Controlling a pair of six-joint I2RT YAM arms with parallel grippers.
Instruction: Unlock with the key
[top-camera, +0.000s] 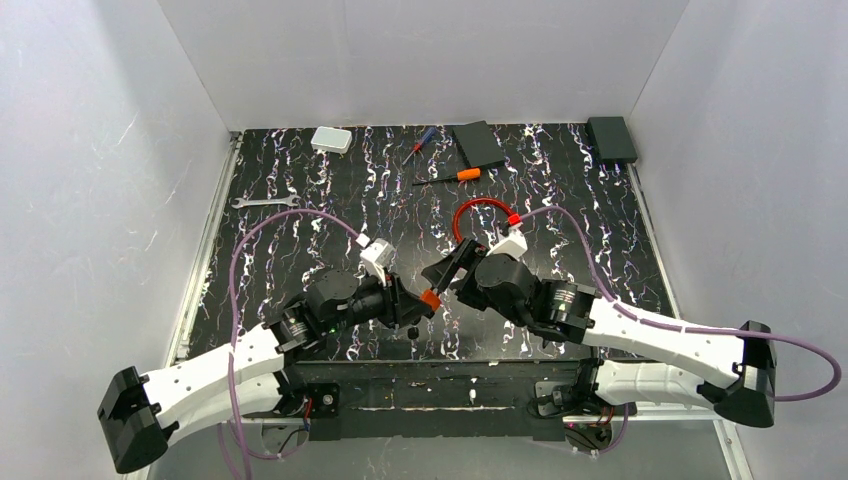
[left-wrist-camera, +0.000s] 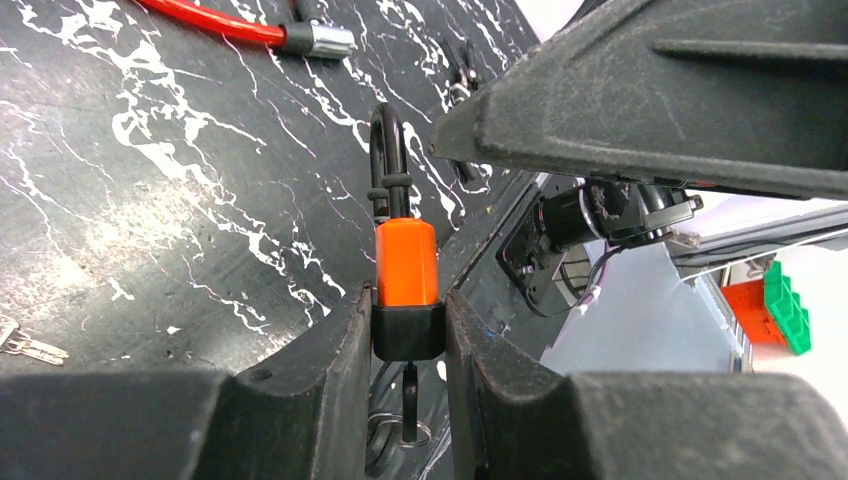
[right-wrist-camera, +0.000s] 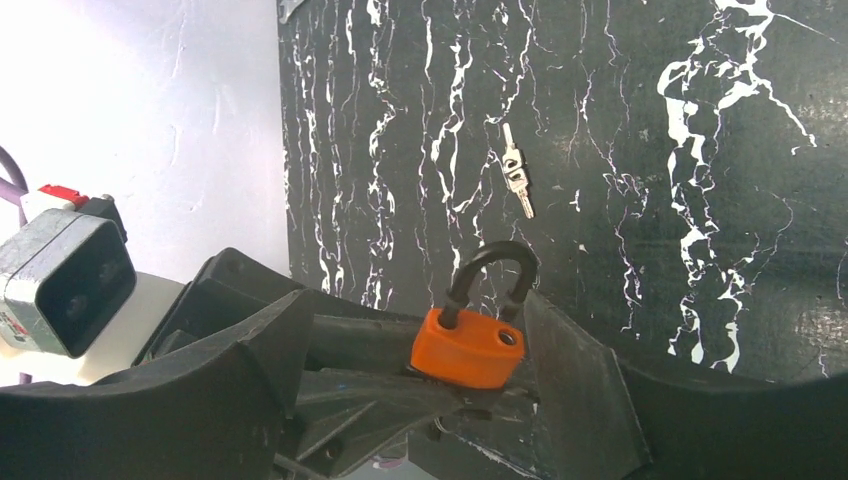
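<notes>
My left gripper (left-wrist-camera: 408, 318) is shut on the black base of an orange padlock (left-wrist-camera: 405, 262), holding it above the table's near edge. The key (left-wrist-camera: 409, 400), dark-headed with a wire ring, hangs from the lock's underside. The black shackle (right-wrist-camera: 492, 272) has one leg in the body, while the other stands beside its empty hole. My right gripper (right-wrist-camera: 430, 400) is open, with one finger on each side of the padlock (right-wrist-camera: 468, 346). From above, both grippers meet at the padlock (top-camera: 431, 298).
A red cable (top-camera: 478, 212) lies just behind the right gripper. Two loose silvery keys (right-wrist-camera: 517, 183) lie on the mat. An orange-handled screwdriver (top-camera: 450, 177), a wrench (top-camera: 264, 202), a white box (top-camera: 331, 139) and black blocks (top-camera: 478, 143) sit farther back.
</notes>
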